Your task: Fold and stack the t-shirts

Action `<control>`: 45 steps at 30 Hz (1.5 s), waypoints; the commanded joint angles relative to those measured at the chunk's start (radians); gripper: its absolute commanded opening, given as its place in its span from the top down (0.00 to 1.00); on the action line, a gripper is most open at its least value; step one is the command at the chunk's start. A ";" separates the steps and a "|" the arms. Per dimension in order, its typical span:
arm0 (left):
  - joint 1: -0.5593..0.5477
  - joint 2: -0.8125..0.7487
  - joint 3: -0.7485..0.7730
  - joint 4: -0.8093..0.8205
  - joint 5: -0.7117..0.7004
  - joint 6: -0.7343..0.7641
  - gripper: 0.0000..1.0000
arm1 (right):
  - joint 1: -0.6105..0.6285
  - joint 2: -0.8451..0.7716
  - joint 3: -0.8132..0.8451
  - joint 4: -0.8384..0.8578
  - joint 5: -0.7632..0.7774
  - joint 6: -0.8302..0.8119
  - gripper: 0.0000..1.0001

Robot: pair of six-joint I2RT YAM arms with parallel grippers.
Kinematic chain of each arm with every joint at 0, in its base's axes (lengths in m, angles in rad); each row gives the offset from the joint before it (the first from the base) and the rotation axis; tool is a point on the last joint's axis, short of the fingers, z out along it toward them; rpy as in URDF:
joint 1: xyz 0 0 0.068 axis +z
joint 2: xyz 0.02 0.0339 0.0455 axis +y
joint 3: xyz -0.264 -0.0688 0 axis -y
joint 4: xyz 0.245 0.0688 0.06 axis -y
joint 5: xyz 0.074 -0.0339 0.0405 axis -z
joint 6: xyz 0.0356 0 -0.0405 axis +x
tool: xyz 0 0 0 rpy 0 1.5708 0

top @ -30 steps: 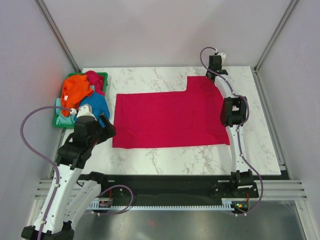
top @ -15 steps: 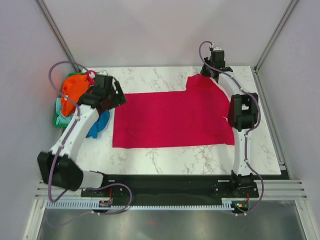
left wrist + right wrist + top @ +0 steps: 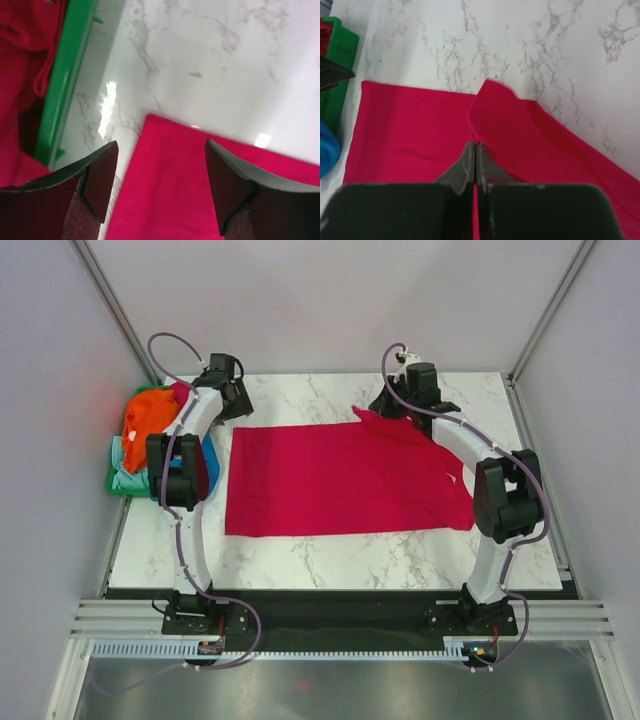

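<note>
The magenta-red t-shirt (image 3: 340, 480) is lying flat and matte across the glossy marbled counter (image 3: 350, 560), with its near hem running straight. Farther back, the right pincer (image 3: 475, 150) is clamped shut on the thin cloth and dragging the far sleeve inward. The square flap of a second ago is now slanting into a soft raised fold, so the first fold looks to be starting. The left pincer (image 3: 161, 170), having swung out from beside the basket, is hovering with jaws apart over the far left corner. Beyond it, the orange shirt (image 3: 150, 415) and mint shirt (image 3: 125, 478) are lying crumpled in the rigid green plastic basket (image 3: 65, 95).
</note>
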 commanded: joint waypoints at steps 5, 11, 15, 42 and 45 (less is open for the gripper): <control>0.053 0.145 0.153 -0.006 0.142 0.089 0.23 | 0.007 -0.101 -0.116 0.109 -0.092 0.061 1.00; 0.053 0.194 0.156 -0.004 0.136 0.058 0.24 | 0.009 -0.121 -0.165 0.124 -0.089 0.041 1.00; 0.053 0.210 0.161 -0.006 0.129 0.041 0.28 | 0.007 -0.109 -0.188 0.127 -0.090 0.040 1.00; 0.052 0.110 -0.013 -0.020 0.109 -0.076 0.69 | 0.007 -0.112 -0.253 0.126 -0.060 0.024 1.00; 0.052 0.116 -0.005 -0.020 0.106 -0.076 0.79 | 0.007 -0.113 -0.256 0.126 -0.057 0.023 1.00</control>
